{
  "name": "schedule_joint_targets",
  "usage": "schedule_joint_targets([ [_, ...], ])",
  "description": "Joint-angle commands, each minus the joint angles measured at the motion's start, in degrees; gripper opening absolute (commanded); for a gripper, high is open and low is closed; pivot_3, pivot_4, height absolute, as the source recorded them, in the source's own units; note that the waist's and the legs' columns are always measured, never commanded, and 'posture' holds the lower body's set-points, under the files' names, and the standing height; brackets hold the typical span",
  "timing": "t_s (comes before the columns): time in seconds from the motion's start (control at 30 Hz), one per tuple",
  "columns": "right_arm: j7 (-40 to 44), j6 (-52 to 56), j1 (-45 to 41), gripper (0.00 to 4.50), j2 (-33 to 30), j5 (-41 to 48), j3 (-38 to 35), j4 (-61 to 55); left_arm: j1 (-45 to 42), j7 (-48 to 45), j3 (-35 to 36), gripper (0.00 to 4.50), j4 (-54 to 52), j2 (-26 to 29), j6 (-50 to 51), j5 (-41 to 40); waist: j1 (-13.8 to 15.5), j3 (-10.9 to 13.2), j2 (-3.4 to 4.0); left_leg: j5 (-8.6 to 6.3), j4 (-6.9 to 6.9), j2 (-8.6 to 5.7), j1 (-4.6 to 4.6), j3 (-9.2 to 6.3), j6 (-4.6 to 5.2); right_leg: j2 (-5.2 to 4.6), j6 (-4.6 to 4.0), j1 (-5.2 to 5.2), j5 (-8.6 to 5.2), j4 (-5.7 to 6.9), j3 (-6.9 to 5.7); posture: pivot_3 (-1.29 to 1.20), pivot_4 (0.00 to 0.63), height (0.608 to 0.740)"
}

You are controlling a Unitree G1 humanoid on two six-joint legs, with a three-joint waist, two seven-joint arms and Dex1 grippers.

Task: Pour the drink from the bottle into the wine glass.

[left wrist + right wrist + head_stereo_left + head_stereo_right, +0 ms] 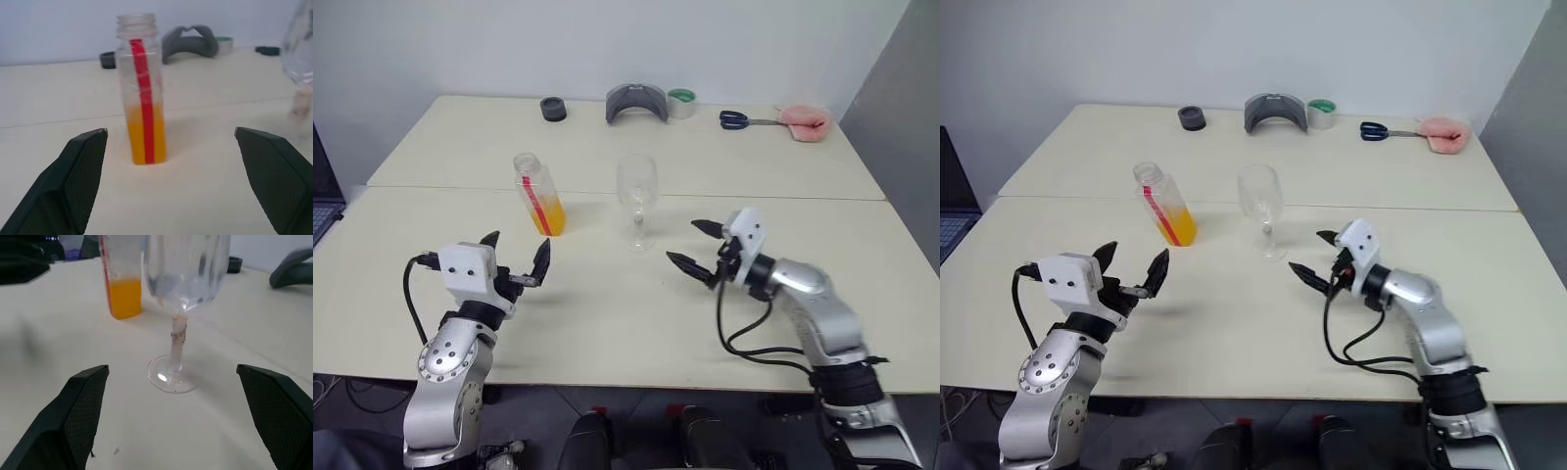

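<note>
Two grippers, both empty, jaws spread wide. Your left gripper [516, 260] hovers over the table [607, 313] pointing at the bottle [539, 195], which stands upright at its 12 o'clock, near but apart; likely lined up for a side grasp. Bottle's neck is uncapped, the drink [145, 139] fills roughly its lower third. Wine glass [636, 200] stands upright at the bottle's 3 o'clock, looks empty. Your right gripper [699, 245] sits at the glass's 4 o'clock, aimed at its stem, not touching; probably placed to steady it. Nothing poured yet. Scissors [737, 119], tape roll [681, 102] at the far edge, well apart.
</note>
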Motion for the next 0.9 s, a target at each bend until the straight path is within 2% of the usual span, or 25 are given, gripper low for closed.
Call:
schedule_joint_targets([
  [0.03,3.9,4.7,1.0,4.47,-4.7,7.1,-3.1,-9.4,-2.0,2.1,-0.1,4.50,0.7,-0.2,-0.5,1.7,0.0,0.0,-0.02,0.00,0.00,0.01,0.00,0.00,0.00,0.01,0.00,0.00,0.00,-0.01,0.00,0.00,0.150,0.740],
  [0.17,8.1,11.1,1.4,4.47,-10.7,17.1,-6.0,-15.5,-4.5,3.9,-1.5,4.50,2.5,-0.3,0.0,4.1,0.3,0.0,-0.06,0.00,0.00,-0.01,0.00,-0.01,0.00,0.02,0.00,0.02,0.00,-0.04,-0.01,0.00,0.150,0.740],
  [0.33,6.3,16.9,-0.8,4.47,-13.1,25.3,-7.7,-18.4,-7.4,5.0,-2.6,4.50,4.5,-1.1,0.4,4.8,0.6,0.0,-0.08,0.00,0.00,-0.01,0.00,-0.01,0.00,0.02,0.01,0.05,0.01,-0.08,-0.02,0.00,0.150,0.740],
  [0.9,-0.9,18.5,-4.0,4.47,-13.0,30.2,-7.5,-19.7,-13.5,4.9,-2.0,4.50,10.9,-0.5,-1.0,6.1,0.8,0.0,-0.09,0.00,0.00,-0.01,-0.06,-0.02,0.00,0.01,0.03,0.04,0.02,-0.18,-0.04,0.00,0.150,0.740],
])
